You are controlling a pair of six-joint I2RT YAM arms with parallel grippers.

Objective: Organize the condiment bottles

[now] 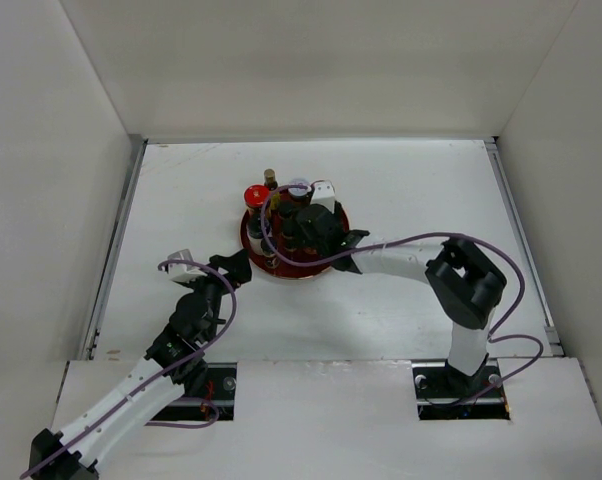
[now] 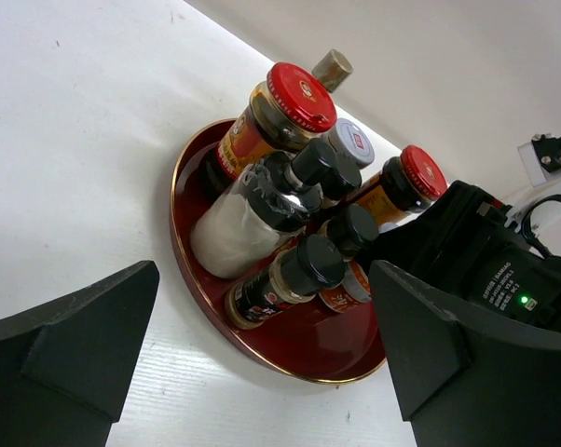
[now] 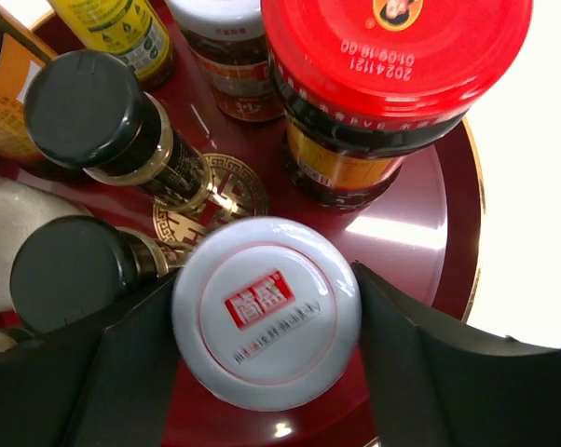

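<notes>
Top external: looks nearly done, condiment bottles [image 2: 290,214] all on round red tray [image 1: 281,272], right hand [image 3: 264,279] releasing short white-lidded jar [image 3: 266,312], left hand [image 1: 233,268] apart, empty, at the tray's 8 o'clock.

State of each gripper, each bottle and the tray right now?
red tray: flat on the table, loaded.
white-lidded jar: capped, upright, being released; lifted or resting unclear.
right gripper: opening around the white-lidded jar.
left gripper: open, empty, beside the red tray.
red-capped jars: capped, upright on tray.
black-capped bottles: capped, upright on tray.
clear shaker: capped, upright on tray.
yellow-labelled bottle: upright on tray.
</notes>
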